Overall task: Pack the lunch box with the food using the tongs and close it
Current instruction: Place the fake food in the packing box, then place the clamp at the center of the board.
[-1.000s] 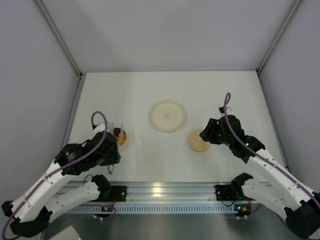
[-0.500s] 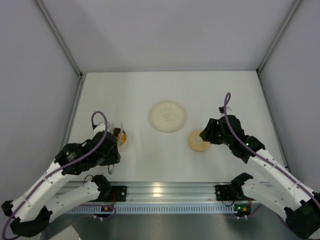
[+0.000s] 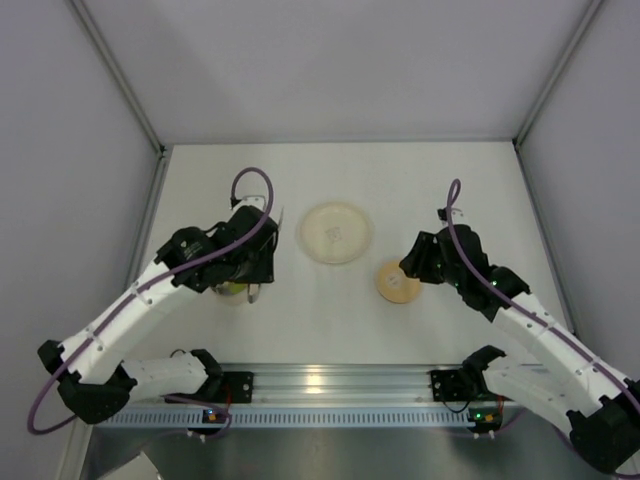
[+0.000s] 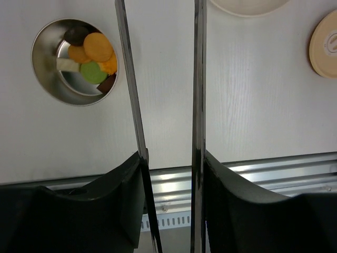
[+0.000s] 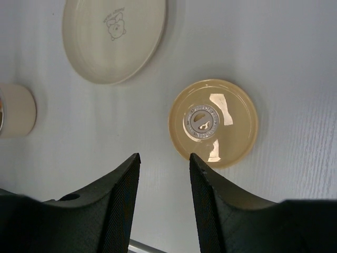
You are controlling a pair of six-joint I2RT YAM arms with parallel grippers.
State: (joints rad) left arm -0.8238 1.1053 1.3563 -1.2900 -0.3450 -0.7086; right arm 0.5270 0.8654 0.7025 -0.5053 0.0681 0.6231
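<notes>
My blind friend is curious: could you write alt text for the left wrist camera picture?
A pincer holds metal tongs, whose two arms run up the picture. Upper left, a steel pot holds the food; a tan lid lies at the right edge.

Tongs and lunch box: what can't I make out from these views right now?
- Tips of the tongs: left wrist view, cut off by the top edge; top view, too thin to tell.
- The lunch box: top view, almost all hidden under the left arm.
- Count of the food: left wrist view, pieces overlap and cover those beneath.
</notes>
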